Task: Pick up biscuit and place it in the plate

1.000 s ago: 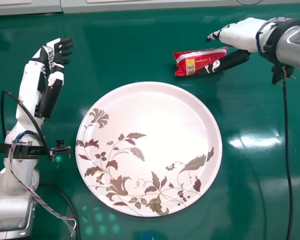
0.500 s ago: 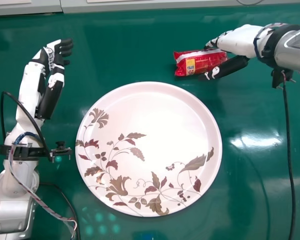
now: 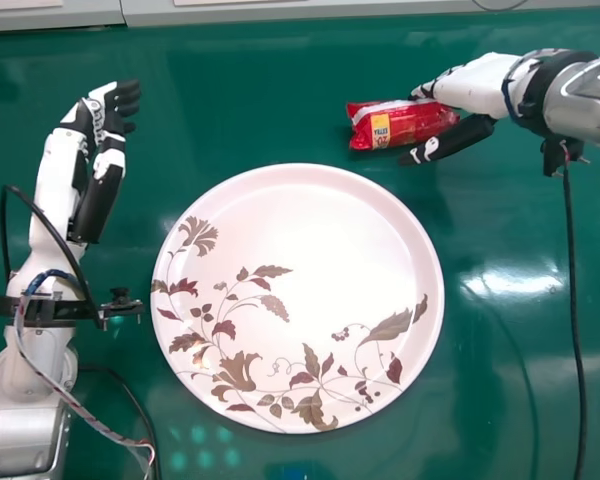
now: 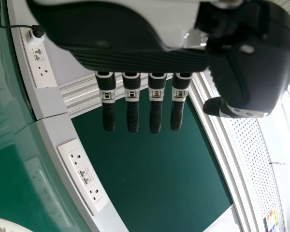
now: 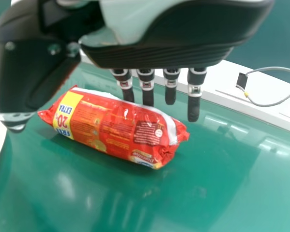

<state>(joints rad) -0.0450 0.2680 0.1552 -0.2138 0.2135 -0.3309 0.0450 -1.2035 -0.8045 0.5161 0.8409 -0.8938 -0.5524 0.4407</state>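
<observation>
Floral plate (image 3: 320, 230), red biscuit packet (image 3: 408, 123) outside its rim

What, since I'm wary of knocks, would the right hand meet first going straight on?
Most likely the red biscuit packet, which lies ahead of the right hand in the head view, though their relative heights are unclear.
</observation>
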